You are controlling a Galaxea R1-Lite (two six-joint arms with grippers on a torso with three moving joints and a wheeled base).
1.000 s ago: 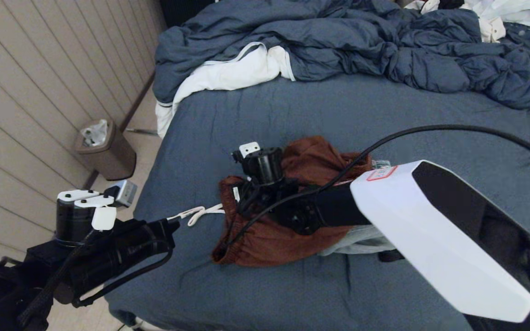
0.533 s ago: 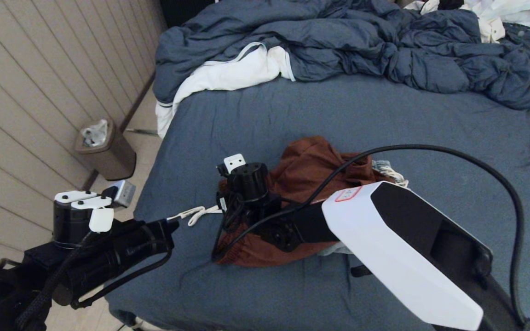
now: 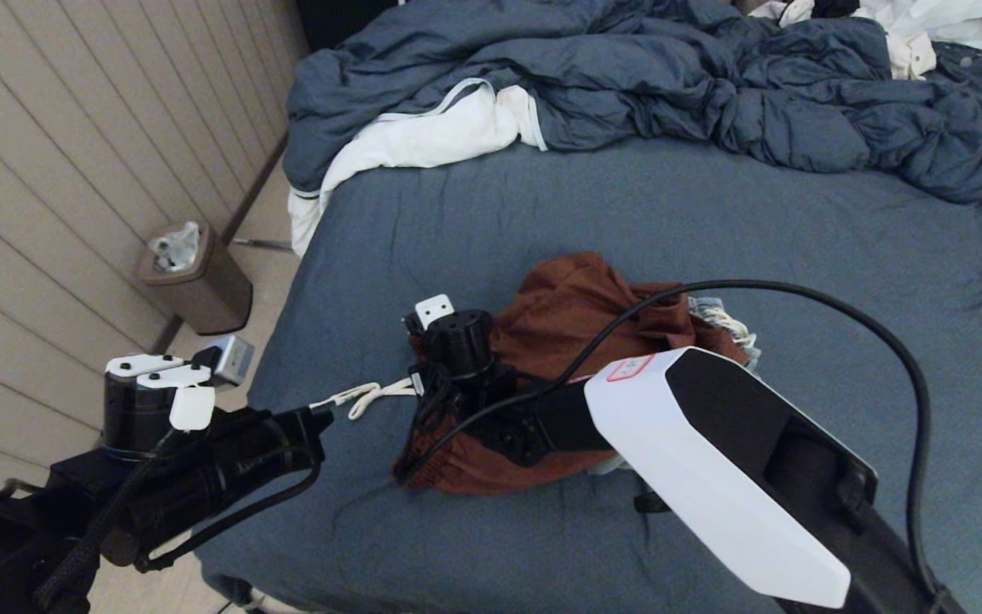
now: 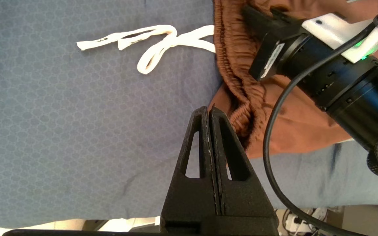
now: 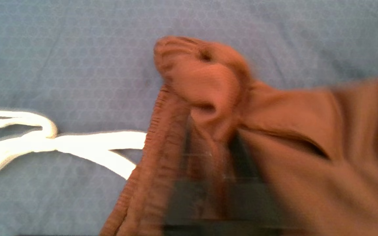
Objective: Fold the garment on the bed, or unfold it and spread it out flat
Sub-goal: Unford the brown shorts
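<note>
On slate-blue bed (image 3: pixel 627 213), rumpled rust-brown drawstring shorts (image 3: pixel 576 298) are pinched at waistband by right gripper (image 5: pixel 213 154); left gripper (image 4: pixel 208 113) is clenched empty nearby.

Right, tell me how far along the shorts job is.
Done: nothing yet; the brown shorts lie bunched on the bed. In hand: the right tool has pinched the waistband. The left tool hovers shut nearby. Left: spreading or folding.

A rust-brown garment (image 3: pixel 576 315) with an elastic waistband and white drawstring (image 3: pixel 361 396) lay crumpled on the slate-blue bed (image 3: pixel 627 205), the drawstring trailing toward nine o'clock, the rumpled dark duvet (image 3: pixel 670 77) heaped at twelve.
</note>
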